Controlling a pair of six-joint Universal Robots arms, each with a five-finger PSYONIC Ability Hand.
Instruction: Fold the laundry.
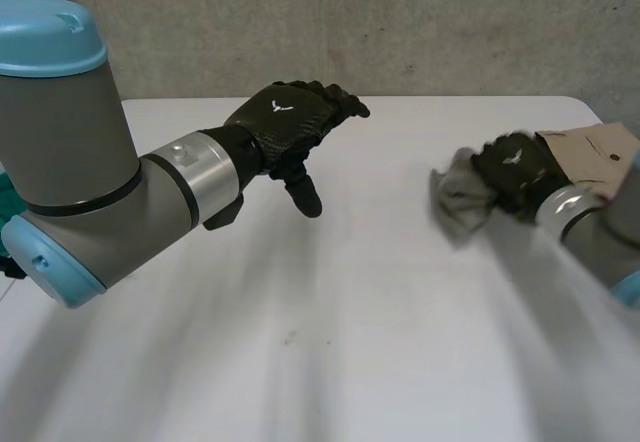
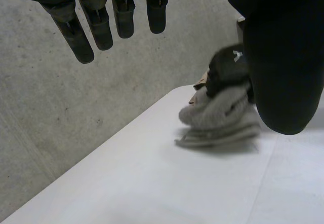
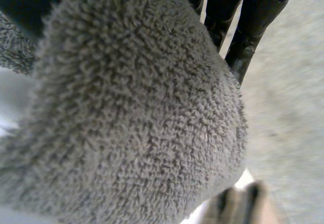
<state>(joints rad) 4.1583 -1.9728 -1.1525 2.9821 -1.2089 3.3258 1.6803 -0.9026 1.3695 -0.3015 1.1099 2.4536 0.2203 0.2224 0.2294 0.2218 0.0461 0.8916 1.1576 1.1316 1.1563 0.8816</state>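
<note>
I am holding the fluffy grey towel bunched in the fingers of my right hand, on the white surface's right side. My left hand is hovering well apart, fingers loose.

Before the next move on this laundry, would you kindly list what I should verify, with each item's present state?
1. Grip: right hand curled round the grey terry towel: ok.
2. Helper: left hand open, holding nothing, above the white table: ok.
3. Towel spread flat for folding: not ok, it is bunched.
4. Table bare between the hands: ok.
5. Towel apart from the beige fabric garment behind the right hand: cannot tell.
</note>
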